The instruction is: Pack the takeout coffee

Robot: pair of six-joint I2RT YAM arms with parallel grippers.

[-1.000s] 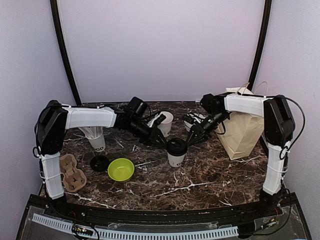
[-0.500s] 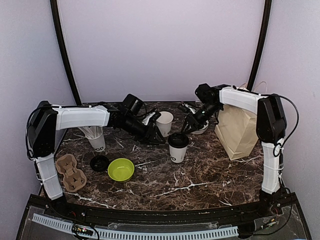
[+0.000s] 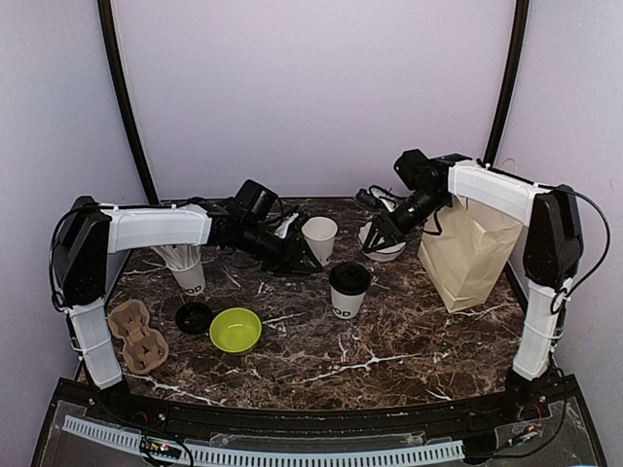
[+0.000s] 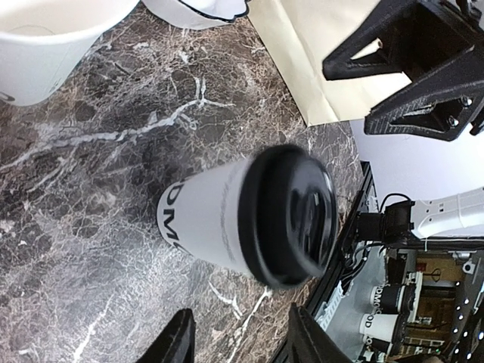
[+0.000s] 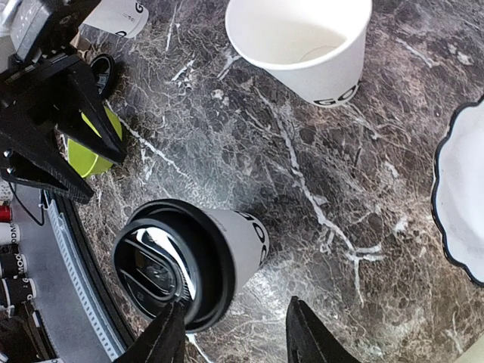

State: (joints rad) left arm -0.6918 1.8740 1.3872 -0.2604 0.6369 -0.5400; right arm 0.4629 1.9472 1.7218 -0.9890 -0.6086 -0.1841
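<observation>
Drawn back from lidded cup (image 3: 348,290) since earlier | left gripper (image 3: 307,265) just far-left of it, fingers apart, empty | right gripper (image 3: 372,245) far-right by white bowl (image 3: 387,252), fingers apart, empty | cup upright mid-table, left of paper bag (image 3: 472,258)

Lime-green bowl (image 3: 236,330) near cardboard carrier (image 3: 136,336); paper bag (image 3: 472,255) at right
</observation>
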